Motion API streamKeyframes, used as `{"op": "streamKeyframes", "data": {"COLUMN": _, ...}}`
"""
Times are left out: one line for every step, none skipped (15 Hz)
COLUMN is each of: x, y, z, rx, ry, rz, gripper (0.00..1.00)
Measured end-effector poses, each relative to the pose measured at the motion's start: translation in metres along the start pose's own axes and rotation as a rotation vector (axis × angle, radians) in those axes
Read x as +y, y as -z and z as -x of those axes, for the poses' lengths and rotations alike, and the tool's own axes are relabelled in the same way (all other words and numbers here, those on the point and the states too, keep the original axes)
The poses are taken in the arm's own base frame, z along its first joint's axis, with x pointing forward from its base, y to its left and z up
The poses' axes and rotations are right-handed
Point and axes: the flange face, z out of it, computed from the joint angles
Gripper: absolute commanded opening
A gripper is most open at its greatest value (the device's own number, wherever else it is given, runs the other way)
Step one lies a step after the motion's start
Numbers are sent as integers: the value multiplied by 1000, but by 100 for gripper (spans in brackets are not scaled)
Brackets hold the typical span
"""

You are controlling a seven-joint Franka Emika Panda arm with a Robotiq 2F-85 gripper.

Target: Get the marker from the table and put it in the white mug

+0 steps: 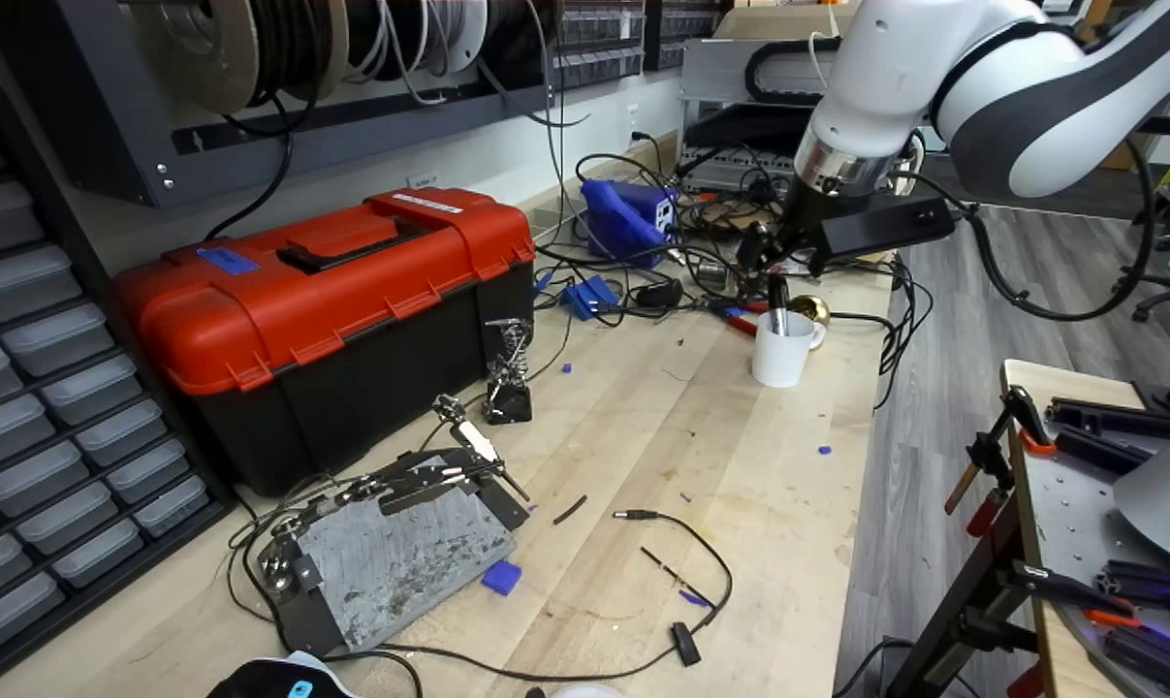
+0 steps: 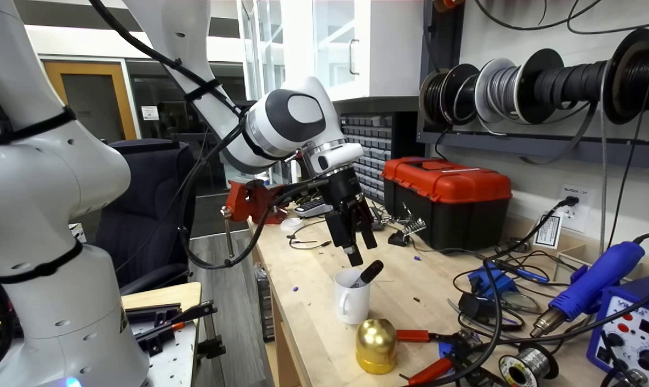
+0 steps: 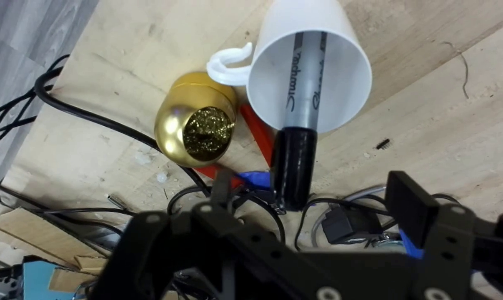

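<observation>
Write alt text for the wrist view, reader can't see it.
A Sharpie marker rests in the white mug on the wooden table, its black cap sticking out. The open claw spans the bottom of the picture, not gripping the marker. A gold pot sits by the mug's handle.

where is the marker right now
In the wrist view, the marker is just right of centre, leaning inside the white mug with its black cap sticking out; the gold pot sits just left of the mug.
</observation>
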Motion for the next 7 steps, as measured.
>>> {"op": "streamKeyframes", "data": {"x": 0, "y": -1, "z": 1, "rx": -4, "ry": 4, "rz": 1, "gripper": 100}}
{"op": "streamKeyframes", "data": {"x": -1, "y": -2, "z": 2, "rx": -8, "ry": 7, "rz": 1, "gripper": 100}}
{"op": "streamKeyframes", "data": {"x": -1, "y": -4, "z": 3, "rx": -11, "ry": 8, "rz": 2, "gripper": 100}}
{"op": "streamKeyframes", "data": {"x": -1, "y": -5, "z": 4, "rx": -14, "ry": 9, "rz": 3, "gripper": 100}}
{"op": "streamKeyframes", "data": {"x": -1, "y": -5, "z": 4, "rx": -15, "ry": 9, "rz": 3, "gripper": 100}}
{"op": "streamKeyframes", "data": {"x": -2, "y": -5, "z": 4, "rx": -15, "ry": 9, "rz": 3, "gripper": 100}}
{"op": "streamKeyframes", "data": {"x": -2, "y": -5, "z": 4, "rx": -15, "ry": 9, "rz": 3, "gripper": 100}}
